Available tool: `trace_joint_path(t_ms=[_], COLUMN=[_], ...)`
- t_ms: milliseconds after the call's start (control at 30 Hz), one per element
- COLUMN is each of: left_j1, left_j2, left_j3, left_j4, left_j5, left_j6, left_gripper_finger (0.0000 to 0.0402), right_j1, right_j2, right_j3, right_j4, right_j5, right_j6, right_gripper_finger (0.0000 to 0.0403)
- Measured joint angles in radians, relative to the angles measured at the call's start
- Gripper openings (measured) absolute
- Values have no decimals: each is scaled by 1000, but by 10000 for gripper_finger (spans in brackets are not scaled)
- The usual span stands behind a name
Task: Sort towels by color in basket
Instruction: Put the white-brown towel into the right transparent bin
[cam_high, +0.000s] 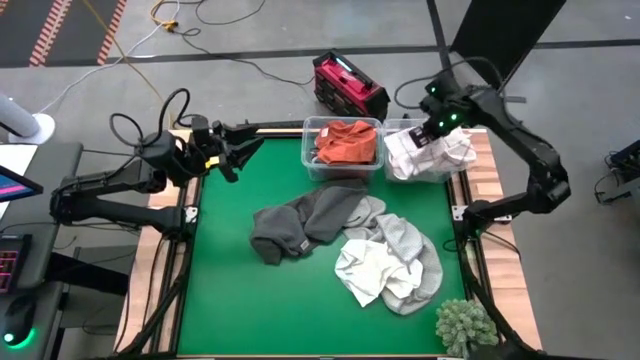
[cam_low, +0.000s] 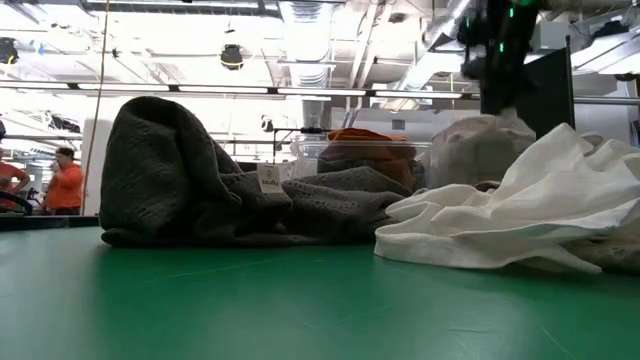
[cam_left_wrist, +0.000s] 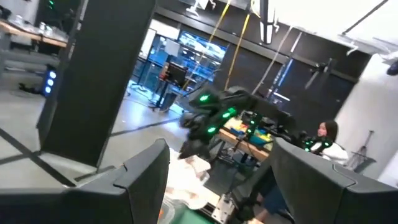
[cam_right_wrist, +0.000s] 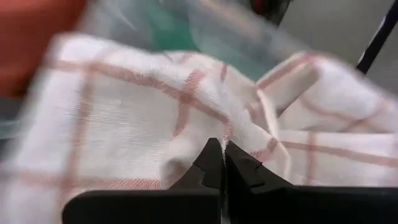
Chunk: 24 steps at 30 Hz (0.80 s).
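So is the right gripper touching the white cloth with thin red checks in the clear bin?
Touching. The right wrist view shows the right gripper with fingertips shut on a fold of the white checked cloth; the high view places it over the right-hand clear bin.

The green worktop (cam_high: 225, 300) lies bare along its left edge and front-left corner. A heap of grey towels (cam_high: 300, 222) and white towels (cam_high: 375, 268) blocks the middle and right, two clear bins (cam_high: 343, 150) line the back edge, and a plant ball (cam_high: 465, 326) fills the front-right corner.
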Motion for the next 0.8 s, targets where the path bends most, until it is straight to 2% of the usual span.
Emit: trace_joint_path(t_ms=[200,433,633,800], left_j1=[-25,-26,-25,-26], left_j2=[0,0,28,46], left_j3=[0,0,0,0], left_j4=[-3,-2,50,60], left_j5=[2,1,30,59], left_j6=[1,31,51,51], left_gripper_finger=[265,265,265,265], right_j1=[-35,-40,-38,-41], right_j2=[2,27,103,185], right_j3=[-237,-361,-374,-360], right_j4=[203,283,313,291], right_j5=[-3,-7,-27,-101], right_j6=[84,188,173,155], right_gripper_finger=[24,40,85,151])
